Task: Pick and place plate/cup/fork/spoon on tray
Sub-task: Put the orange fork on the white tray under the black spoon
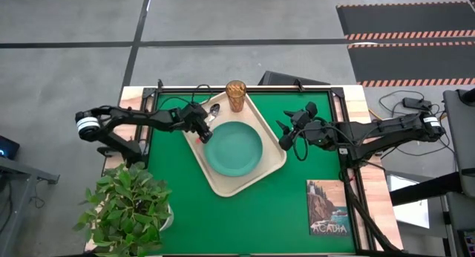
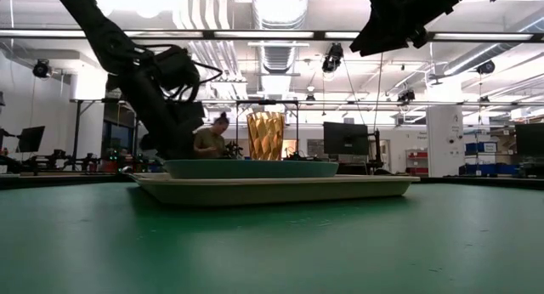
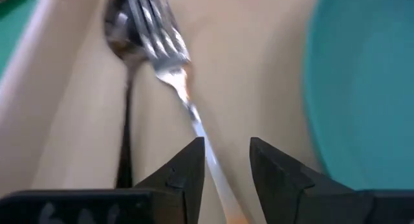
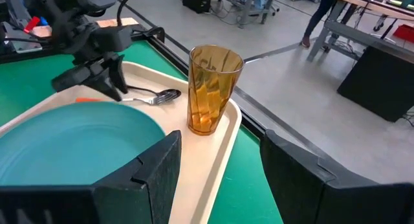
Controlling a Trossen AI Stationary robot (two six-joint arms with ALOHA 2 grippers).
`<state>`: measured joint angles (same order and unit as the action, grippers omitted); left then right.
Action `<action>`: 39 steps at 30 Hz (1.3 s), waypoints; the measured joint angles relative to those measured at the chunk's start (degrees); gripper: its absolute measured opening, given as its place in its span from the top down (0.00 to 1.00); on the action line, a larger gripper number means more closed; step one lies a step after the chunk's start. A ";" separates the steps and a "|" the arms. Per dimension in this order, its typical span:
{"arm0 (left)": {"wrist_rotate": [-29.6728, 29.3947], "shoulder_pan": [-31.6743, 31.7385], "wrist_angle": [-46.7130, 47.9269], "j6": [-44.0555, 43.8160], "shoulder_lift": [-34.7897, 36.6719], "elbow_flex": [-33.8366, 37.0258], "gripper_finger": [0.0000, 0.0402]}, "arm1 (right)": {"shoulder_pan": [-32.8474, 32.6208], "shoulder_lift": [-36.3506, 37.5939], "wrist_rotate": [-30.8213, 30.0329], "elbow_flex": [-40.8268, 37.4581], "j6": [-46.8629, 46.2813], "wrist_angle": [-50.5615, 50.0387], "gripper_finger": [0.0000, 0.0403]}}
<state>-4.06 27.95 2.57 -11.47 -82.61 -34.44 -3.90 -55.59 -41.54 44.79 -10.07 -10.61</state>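
The cream tray (image 1: 223, 179) lies slantwise on the green mat. The teal plate (image 1: 233, 147) rests on the tray, and the amber cup (image 1: 236, 96) stands upright at the tray's far corner. The fork (image 3: 162, 49) and the spoon (image 3: 119, 30) lie side by side on the tray's left part, left of the plate. My left gripper (image 3: 228, 160) is open low over the tray, with one finger on either side of the fork's handle. My right gripper (image 1: 284, 142) is open and empty, just right of the tray.
An "Acadia" picture book (image 1: 329, 207) lies on the mat at the near right. A potted plant (image 1: 130, 205) stands at the near left corner. Bare mat shows between the tray and the book. A person (image 2: 208, 137) sits in the room behind the table.
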 joint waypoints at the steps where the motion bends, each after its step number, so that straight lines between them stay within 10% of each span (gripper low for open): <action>1: -0.02 -0.55 0.90 0.72 0.34 -0.05 0.74 | 0.01 0.01 0.00 0.00 -0.02 0.00 0.51; 39: -8.19 1.69 6.72 17.90 1.54 1.21 0.86 | -0.64 0.00 1.66 -0.02 -1.99 -0.24 0.51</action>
<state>-12.26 29.65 9.29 6.44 -81.06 -33.23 -4.54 -55.59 -39.88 44.77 -12.06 -10.85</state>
